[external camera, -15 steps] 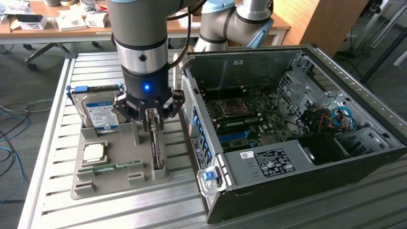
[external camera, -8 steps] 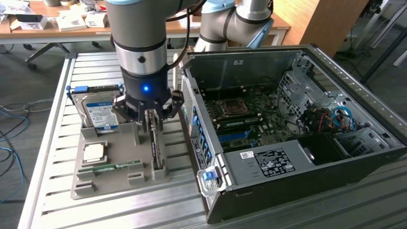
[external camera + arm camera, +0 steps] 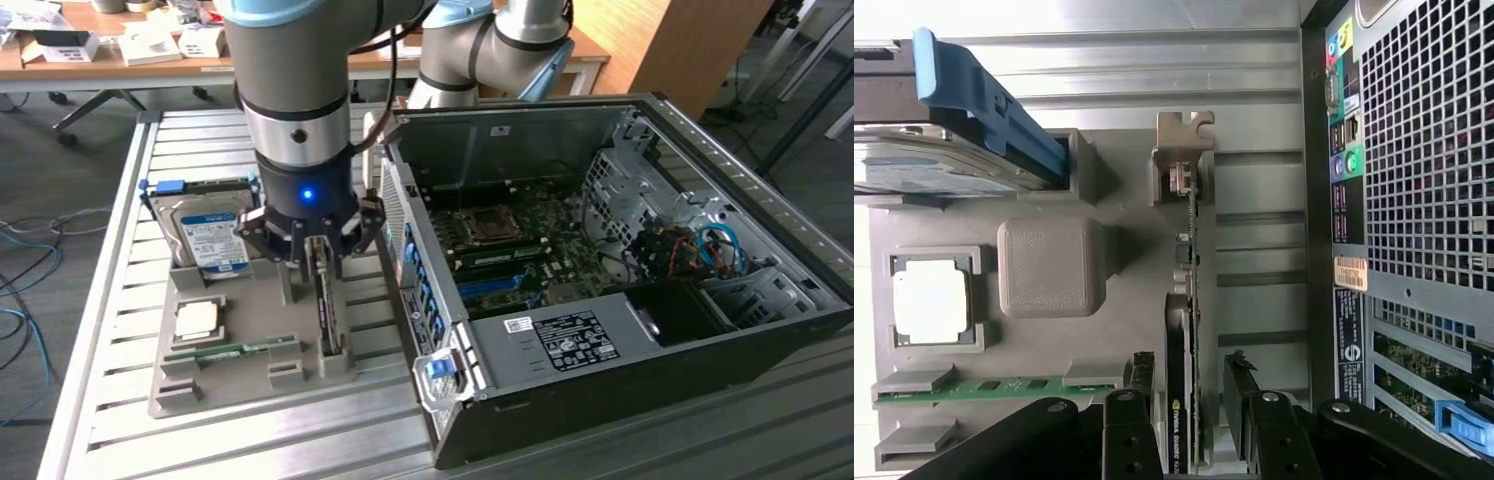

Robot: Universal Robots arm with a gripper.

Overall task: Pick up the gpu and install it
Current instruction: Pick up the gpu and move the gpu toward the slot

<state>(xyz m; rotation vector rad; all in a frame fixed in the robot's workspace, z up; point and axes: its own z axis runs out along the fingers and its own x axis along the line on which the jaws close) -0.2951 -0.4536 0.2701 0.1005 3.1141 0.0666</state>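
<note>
Above the grey plastic holder (image 3: 200, 375) on the slatted metal surface (image 3: 200, 445), the black end effector (image 3: 316, 250) hangs spread, fingers (image 3: 1239, 385) flanking the thin, dark, upright circuit-card gpu (image 3: 327, 315).

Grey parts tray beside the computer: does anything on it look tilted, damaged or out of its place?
Nothing stands out. The gpu stands upright on edge in its slot; the hard drive, processor chip and memory stick sit in their own places on the tray. The open end effector straddles the gpu.
</note>
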